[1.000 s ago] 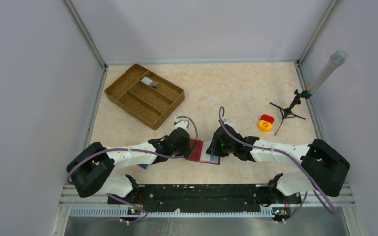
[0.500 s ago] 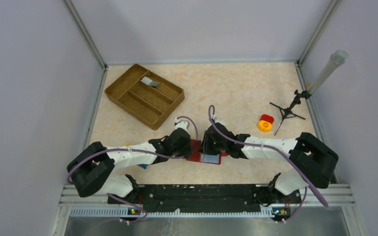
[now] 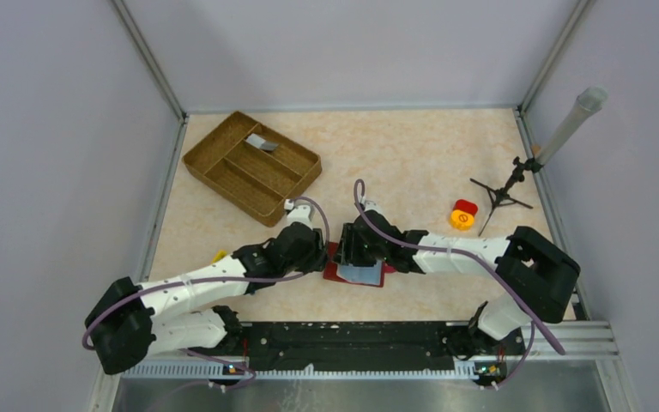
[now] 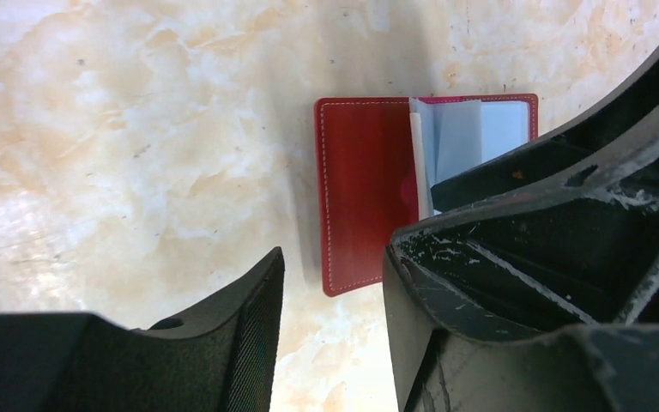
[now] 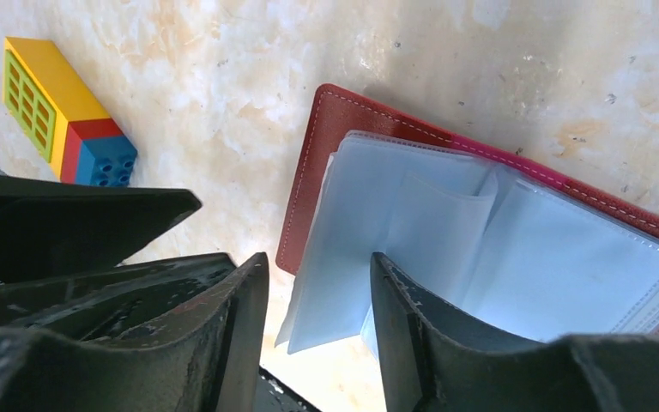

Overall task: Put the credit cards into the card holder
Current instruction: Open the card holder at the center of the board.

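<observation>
the card holder [image 3: 362, 276] lies open on the pale marbled table [image 3: 412, 154], near its front edge, between the two arms. it has a red cover with light stitching along the rim, and clear sleeves [image 5: 515, 257] of bluish plastic fan up from its inside. the left gripper [image 4: 333, 330] hovers over the holder's bare red half with its jaws apart and nothing between them. the right gripper [image 5: 317, 330] is low over the sleeves, jaws apart, with a loose sleeve edge showing in the gap; whether it touches a finger cannot be told. only the right wrist view shows a yellow, red and blue toy block [image 5: 64, 116] clearly. only the top view shows a woven basket [image 3: 223, 190] at the far left, with what looks like a grey card [image 3: 262, 143] in one compartment.
</observation>
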### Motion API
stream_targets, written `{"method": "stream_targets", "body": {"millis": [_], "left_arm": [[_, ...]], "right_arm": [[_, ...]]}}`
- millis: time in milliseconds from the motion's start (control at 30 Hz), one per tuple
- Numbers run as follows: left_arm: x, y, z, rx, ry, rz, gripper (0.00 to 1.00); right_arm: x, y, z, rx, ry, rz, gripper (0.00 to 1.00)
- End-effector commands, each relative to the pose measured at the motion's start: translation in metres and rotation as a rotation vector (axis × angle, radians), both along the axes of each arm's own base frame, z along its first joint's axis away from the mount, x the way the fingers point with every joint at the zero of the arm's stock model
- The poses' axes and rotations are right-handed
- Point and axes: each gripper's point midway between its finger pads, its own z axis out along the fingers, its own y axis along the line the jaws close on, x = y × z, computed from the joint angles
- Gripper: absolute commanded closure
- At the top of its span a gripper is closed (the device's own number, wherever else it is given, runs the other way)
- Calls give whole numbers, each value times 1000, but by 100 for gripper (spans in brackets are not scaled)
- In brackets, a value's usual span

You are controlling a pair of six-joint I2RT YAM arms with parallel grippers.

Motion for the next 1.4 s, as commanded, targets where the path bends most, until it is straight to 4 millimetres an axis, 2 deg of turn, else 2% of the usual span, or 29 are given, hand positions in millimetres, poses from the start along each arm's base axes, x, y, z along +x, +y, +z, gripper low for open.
{"method": "stream_targets", "body": {"millis": [0, 133, 400, 467, 600, 867, 1000, 1100, 1233, 1367], "left_arm": [[-2, 17, 10, 23, -21, 45, 51], [-1, 16, 24, -17, -37, 52, 48], [3, -3, 44, -97, -37, 13, 40], [3, -7, 46, -116, -33, 1, 39], [3, -15, 46, -154, -35, -15, 35], [7, -25, 31, -156, -12, -23, 31], [13, -20, 24, -139, 3, 10, 31], [18, -15, 25, -150, 14, 32, 29], [26, -7, 43, -157, -12, 39, 22], [42, 15, 70, -130, -59, 71, 6]], "right_arm": [[10, 14, 19, 35, -51, 0, 51], [10, 9, 21, 37, -59, -19, 49], [8, 5, 25, 42, -76, -28, 42], [7, -4, 19, -7, -64, -49, 41], [8, -15, 15, -33, -67, -85, 39], [10, -38, 19, -67, -89, -165, 37], [6, -56, 10, -114, -75, -211, 37], [2, -70, 4, -149, -64, -239, 38], [-1, -91, 5, -193, -83, -277, 38], [7, -105, 23, -213, -152, -275, 34]]}}
